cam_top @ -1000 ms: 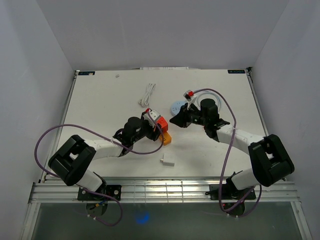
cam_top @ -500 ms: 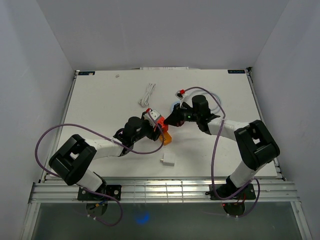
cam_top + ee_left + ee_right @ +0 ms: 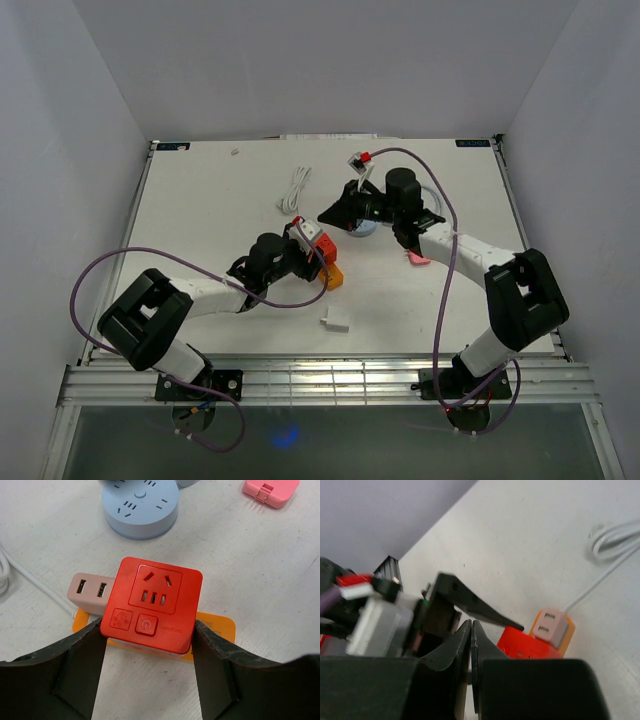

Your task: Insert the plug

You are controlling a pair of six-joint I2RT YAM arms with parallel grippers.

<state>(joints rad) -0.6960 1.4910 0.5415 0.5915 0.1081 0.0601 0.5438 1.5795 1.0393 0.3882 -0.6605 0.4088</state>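
Note:
A red socket cube point(image 3: 152, 605) sits between the fingers of my left gripper point(image 3: 147, 647), which press on its two sides; its pin holes face up. It rests on an orange base point(image 3: 220, 625) beside a beige two-slot adapter point(image 3: 90, 591). From above, the red socket cube point(image 3: 318, 240) lies at mid-table. My right gripper point(image 3: 326, 216) hovers just behind it. In the right wrist view the right gripper point(image 3: 471, 626) is shut with nothing between its fingers, pointing at the red socket cube point(image 3: 530, 642). A pink plug point(image 3: 416, 258) lies flat on the table under the right forearm.
A round pale-blue socket hub point(image 3: 362, 226) sits under the right gripper. A coiled white cable point(image 3: 294, 188) lies at the back left. A small white block point(image 3: 334, 320) rests near the front. The purple arm cables point(image 3: 445, 230) loop above the table.
My right arm has swung left and back, bringing its gripper over the blue hub toward the red cube, and its jaws have closed. The pink plug now shows. The left arm stayed still.

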